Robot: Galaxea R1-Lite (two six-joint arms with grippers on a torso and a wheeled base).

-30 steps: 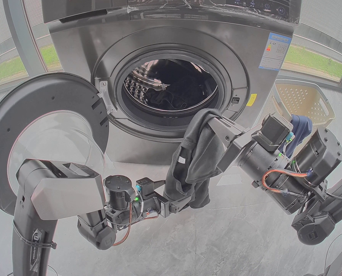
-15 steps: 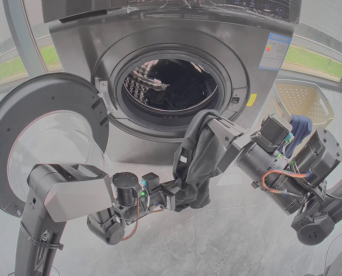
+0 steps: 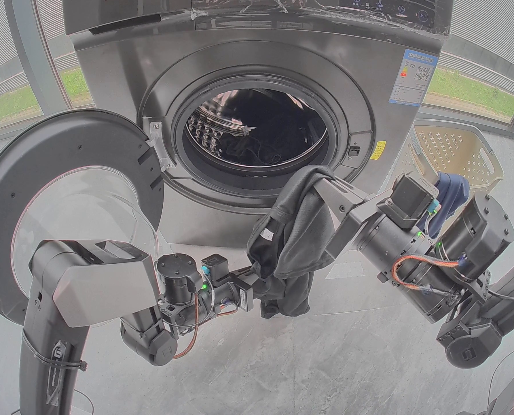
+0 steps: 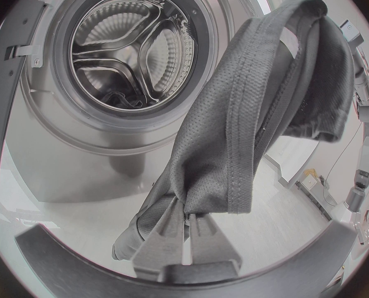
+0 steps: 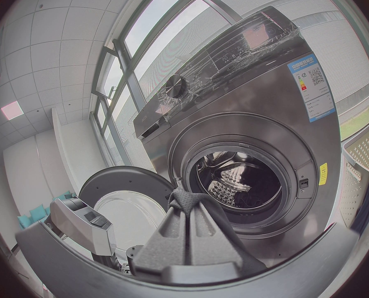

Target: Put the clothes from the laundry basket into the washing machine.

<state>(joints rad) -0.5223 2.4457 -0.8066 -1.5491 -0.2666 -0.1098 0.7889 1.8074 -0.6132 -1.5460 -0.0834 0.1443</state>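
Head view: garment point(image 3: 291, 231) hangs from right hand point(image 3: 317, 183), left hand point(image 3: 258, 274) pinching below.

Light: bright, even daylight from windows point(image 5: 159, 38) behind and beside the washing machine point(image 3: 257, 47).
Glare: pale streaks on the plastic film over the machine's top panel; highlights on the ribs of its drum point(image 4: 130, 54).
Shadow: drum depths dark in the head view; soft, faint shading on the floor point(image 3: 303, 364) before the machine; dark garment point(image 4: 234, 116) evenly lit.
Distortion: strong fisheye bending; black corners in both wrist views.
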